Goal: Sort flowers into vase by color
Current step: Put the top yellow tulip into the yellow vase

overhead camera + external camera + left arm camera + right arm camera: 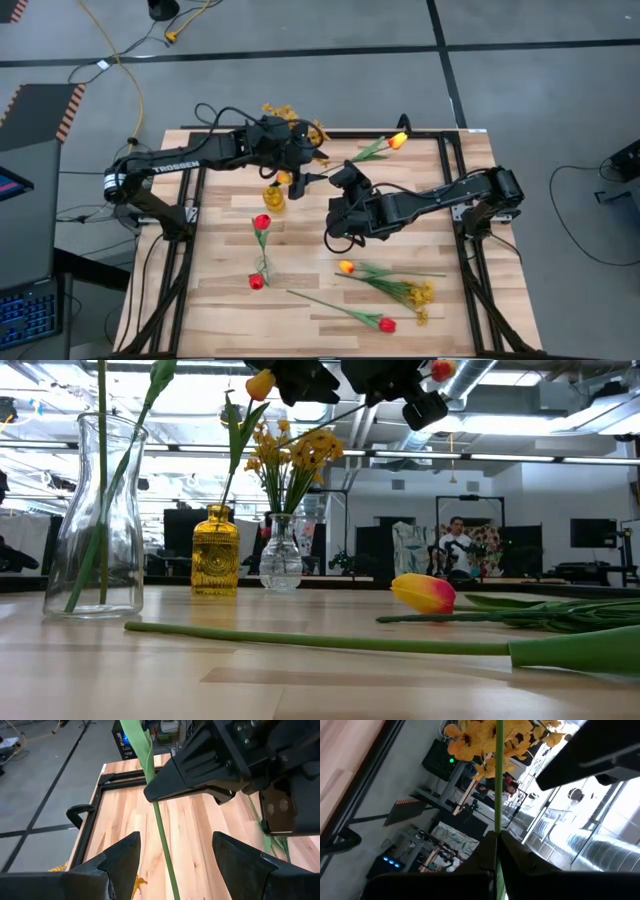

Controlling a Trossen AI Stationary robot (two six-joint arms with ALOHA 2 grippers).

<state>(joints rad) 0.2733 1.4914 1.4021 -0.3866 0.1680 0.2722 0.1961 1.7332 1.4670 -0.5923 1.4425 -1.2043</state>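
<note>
the right gripper (pixel 318 178) is clamped narrow on the green stem (pixel 498 780) of a yellow-orange tulip (pixel 260 384), holding it in the air to the right of the amber glass vase (pixel 274 198). the left gripper (pixel 296 150) hovers just beside it with its fingers (pixel 116 861) spread wide around the same stem, not touching it. white lettering on the left arm (pixel 180 167) reads "trossen". a clear vase (pixel 281 555) of mustard-yellow blossoms stands right of the amber one, and a larger clear carafe (pixel 97 520) holding green stems stands nearer. two red tulips (pixel 261 222) stand in the carafe near the middle, and on the wooden table lies a near-right cluster with a mustard spray (pixel 421 295) and another red tulip (pixel 386 324).
</note>
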